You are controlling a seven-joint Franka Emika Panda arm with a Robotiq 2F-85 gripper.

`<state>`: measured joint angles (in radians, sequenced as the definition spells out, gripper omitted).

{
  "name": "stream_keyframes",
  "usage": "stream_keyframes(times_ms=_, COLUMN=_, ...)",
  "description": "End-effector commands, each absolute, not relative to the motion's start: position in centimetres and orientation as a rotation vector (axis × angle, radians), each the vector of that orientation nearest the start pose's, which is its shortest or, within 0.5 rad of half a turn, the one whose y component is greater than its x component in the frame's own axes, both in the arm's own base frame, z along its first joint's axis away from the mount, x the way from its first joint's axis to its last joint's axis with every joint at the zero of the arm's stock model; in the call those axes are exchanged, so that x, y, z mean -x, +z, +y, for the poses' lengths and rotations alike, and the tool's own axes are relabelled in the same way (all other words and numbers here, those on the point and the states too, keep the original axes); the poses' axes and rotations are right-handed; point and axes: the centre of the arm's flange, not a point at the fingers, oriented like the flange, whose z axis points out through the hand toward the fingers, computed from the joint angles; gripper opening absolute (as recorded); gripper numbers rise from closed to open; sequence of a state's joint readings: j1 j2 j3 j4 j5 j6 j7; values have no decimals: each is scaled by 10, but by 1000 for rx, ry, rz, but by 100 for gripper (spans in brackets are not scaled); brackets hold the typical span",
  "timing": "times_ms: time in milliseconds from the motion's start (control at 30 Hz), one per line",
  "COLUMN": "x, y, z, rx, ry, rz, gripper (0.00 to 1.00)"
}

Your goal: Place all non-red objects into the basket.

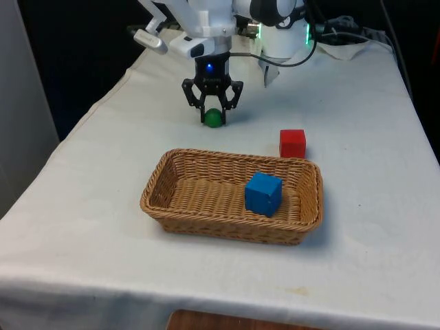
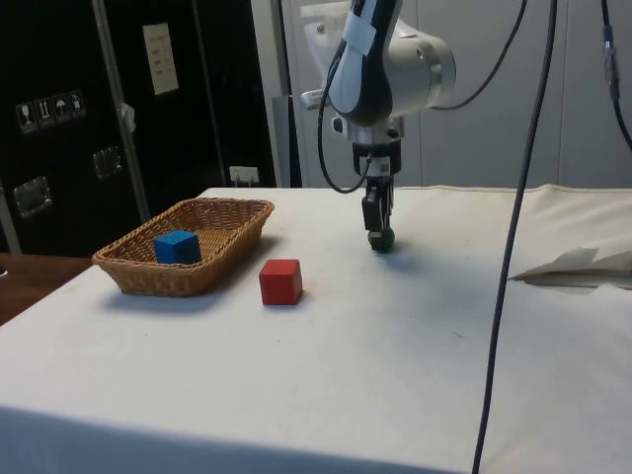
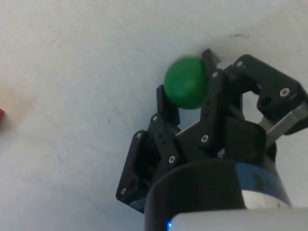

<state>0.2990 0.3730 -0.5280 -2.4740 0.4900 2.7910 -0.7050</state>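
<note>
— Two black fingers (image 3: 211,91) of the pincer (image 1: 212,105) bracket a green ball (image 1: 213,117), one on each side and pressed against it in the wrist view, so the pincer is closed on the ball.

— Does the ball sit on the surface?

— It appears to. In the side view the ball (image 2: 381,238) is right at the white cloth (image 2: 415,326), under the fingertips, with the pincer (image 2: 376,229) pointing straight down. That view puts the fingers in line, so the grip itself cannot be read there; the wrist view shows the ball (image 3: 186,83) seated between the tips.

— Any long axis to it?

— None; it is round, so no direction can be told.

— And beyond that?

— Nearer the camera in the front view, a red cube (image 1: 292,144) stands on the cloth just beside the far rim of a wicker basket (image 1: 206,220), towards the front view's right. A blue cube (image 1: 263,193) lies inside the basket, in its right half. The ball is well apart from the basket, beyond its far rim.
</note>
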Motion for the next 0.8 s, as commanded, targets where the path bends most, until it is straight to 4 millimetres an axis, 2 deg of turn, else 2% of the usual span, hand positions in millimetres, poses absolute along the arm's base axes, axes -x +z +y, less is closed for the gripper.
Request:
stream_keyframes(times_ms=0, x=-448, y=169, z=-143, rx=3168, ry=-37, rz=-76, gripper=0)
stream_keyframes(times_ms=300, x=-450, y=177, z=-143, rx=3168, ry=-77, rz=-70, gripper=0)
stream_keyframes(times_ms=333, x=-450, y=172, z=-144, rx=3170, ry=-55, rz=-73, gripper=0)
stream_keyframes(times_ms=400, x=-450, y=183, z=-144, rx=3165, ry=-86, rz=-65, gripper=0)
stream_keyframes(times_ms=767, x=-453, y=210, z=-146, rx=3139, ry=-140, rz=-38, gripper=0)
